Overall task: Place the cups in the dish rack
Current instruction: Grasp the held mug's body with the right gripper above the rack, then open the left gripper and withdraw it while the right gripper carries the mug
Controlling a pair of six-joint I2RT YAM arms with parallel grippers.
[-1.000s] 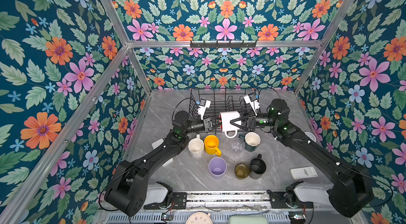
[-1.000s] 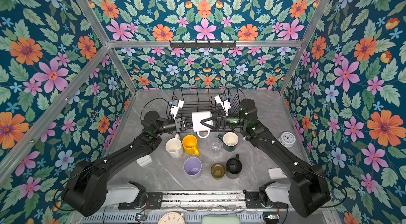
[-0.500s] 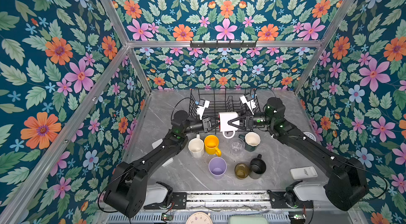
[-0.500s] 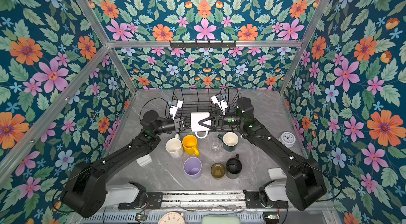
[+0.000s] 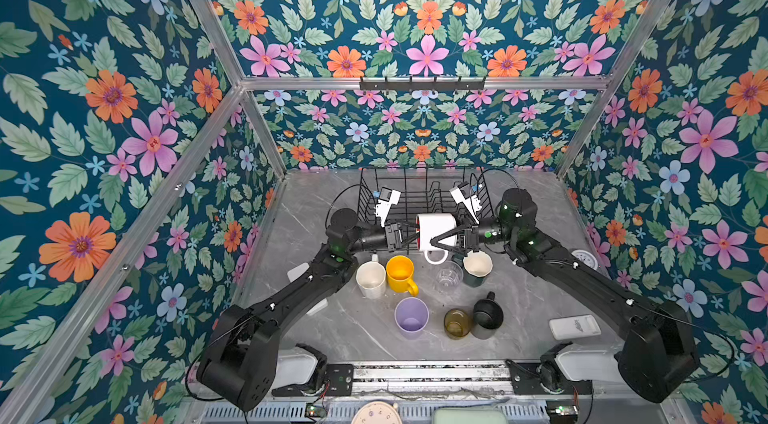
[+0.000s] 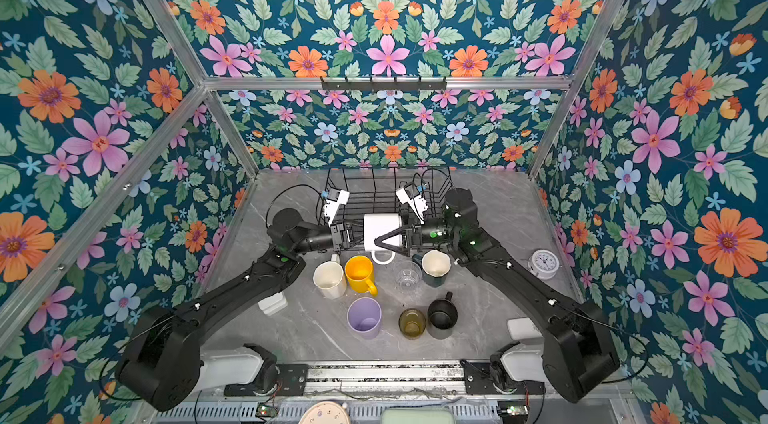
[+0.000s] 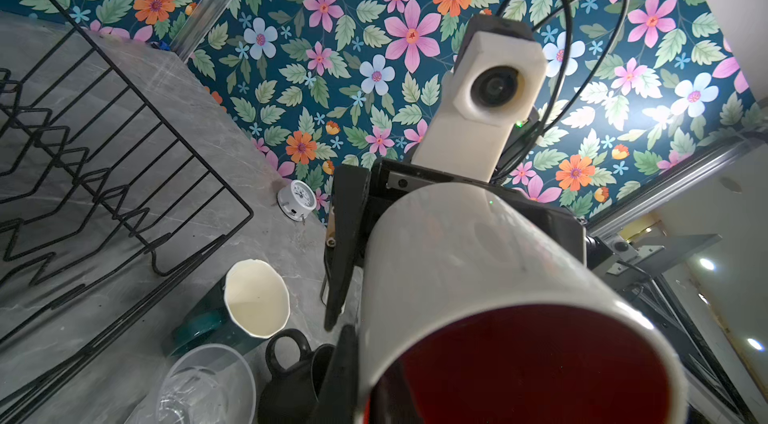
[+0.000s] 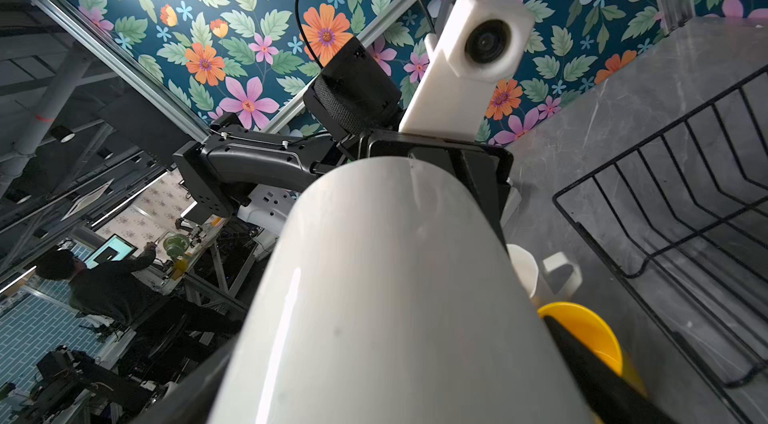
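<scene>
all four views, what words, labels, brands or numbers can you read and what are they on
Nothing is clear enough to quote.
small white alarm clock: dial numerals, too small to read.
white box: dark printed mark on top, too blurred to read.
round dial at the front edge: marks too small to read.
red-lined white mug: no print on the side that shows.
white mug: no print shows.
</scene>
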